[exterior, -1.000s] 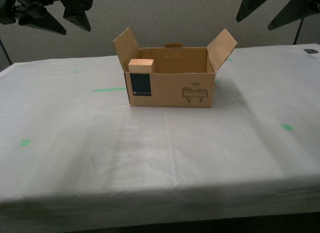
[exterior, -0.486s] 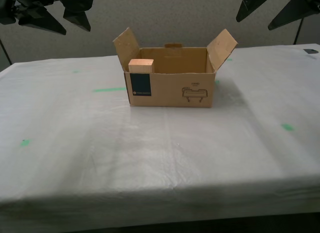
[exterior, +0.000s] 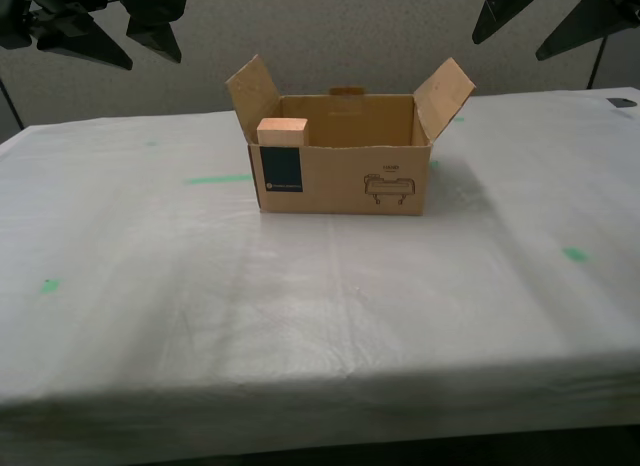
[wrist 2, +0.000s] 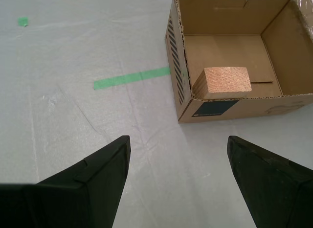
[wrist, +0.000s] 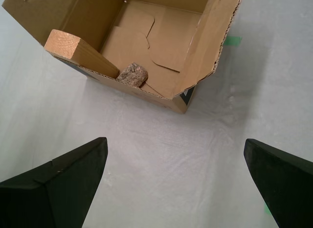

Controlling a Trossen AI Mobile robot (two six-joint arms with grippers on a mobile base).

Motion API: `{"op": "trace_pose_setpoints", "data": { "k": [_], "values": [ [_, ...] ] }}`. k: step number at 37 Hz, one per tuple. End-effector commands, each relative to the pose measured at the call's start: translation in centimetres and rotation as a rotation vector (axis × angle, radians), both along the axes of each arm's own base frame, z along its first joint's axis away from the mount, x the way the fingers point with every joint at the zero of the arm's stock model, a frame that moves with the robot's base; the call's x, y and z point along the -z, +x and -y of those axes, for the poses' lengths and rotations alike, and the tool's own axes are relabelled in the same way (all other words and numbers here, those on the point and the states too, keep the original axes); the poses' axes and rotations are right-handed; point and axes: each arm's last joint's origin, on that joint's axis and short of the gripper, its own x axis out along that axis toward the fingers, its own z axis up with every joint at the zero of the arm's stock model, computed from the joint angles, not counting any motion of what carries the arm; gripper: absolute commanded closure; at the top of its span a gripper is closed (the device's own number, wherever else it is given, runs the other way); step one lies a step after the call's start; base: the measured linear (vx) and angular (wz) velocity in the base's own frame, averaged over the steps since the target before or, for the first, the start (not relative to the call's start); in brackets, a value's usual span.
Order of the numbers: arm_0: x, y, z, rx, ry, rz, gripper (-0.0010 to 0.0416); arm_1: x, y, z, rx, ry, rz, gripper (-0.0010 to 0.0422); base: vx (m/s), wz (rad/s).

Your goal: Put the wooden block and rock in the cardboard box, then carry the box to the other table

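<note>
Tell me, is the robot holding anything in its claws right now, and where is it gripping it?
Nothing. My first gripper and my second gripper are both open and empty above the table, while the wooden block and rock lie inside the cardboard box.

Rock (wrist: 132, 74) and leaning wooden block (wrist: 78, 52), seemingly touching, inside the open cardboard box (wrist: 205, 52).

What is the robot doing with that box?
Nothing is being held right now. The cardboard box sits open on the white-covered table. Inside it, the wooden block leans up against a wall and the rock lies on the floor. My first gripper and my second gripper hang open and empty above the table.
</note>
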Motion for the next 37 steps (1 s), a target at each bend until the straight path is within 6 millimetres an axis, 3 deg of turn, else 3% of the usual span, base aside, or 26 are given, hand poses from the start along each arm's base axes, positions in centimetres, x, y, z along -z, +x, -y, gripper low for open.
{"op": "trace_pose_setpoints", "data": {
  "k": [1, 37],
  "values": [
    [-0.05, 0.01, -0.01, 0.002, 0.001, 0.002, 0.0016, -0.02, 0.03, 0.0, -0.002, 0.003, 0.003, 0.0144, 0.0, 0.0],
    [-0.05, 0.01, -0.01, 0.002, 0.002, 0.002, 0.0016, -0.02, 0.03, 0.0, -0.002, 0.003, 0.004, 0.0144, 0.0, 0.0]
  ]
}}
